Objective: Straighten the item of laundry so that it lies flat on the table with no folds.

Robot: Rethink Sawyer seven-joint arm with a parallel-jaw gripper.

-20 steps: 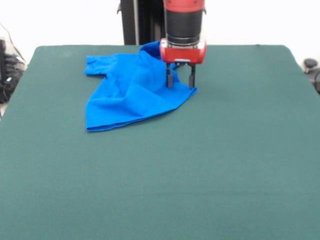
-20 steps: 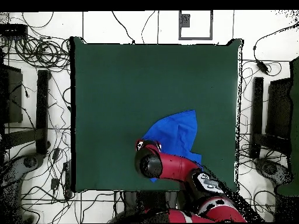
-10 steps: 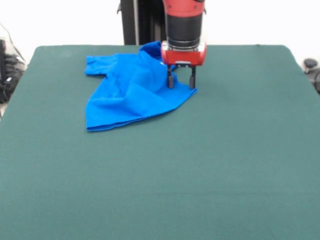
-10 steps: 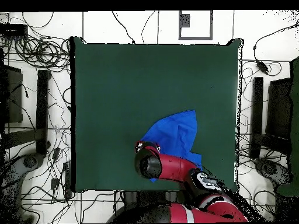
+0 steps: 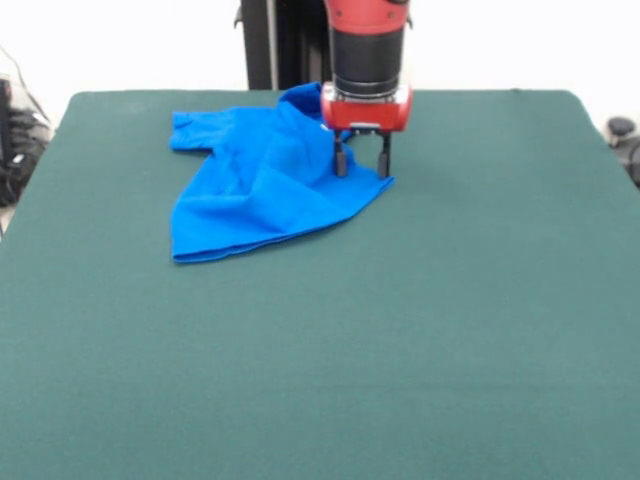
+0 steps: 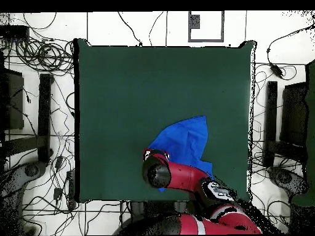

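Here the blue T-shirt (image 5: 262, 180) lies crumpled on the green desk (image 5: 400, 330), bunched toward the desk's edge where the arm comes in, and well apart from the opposite edge. One sleeve sticks out flat from the shirt's body, and the cloth is folded over itself into a rough wedge with a raised hump just beside the arm. The gripper (image 5: 361, 160) stands upright over the pointed corner of that wedge, its jaws parted, one finger down on the cloth and the other at the corner's tip. They grip nothing. From overhead, the red arm (image 6: 184, 175) covers part of the shirt.
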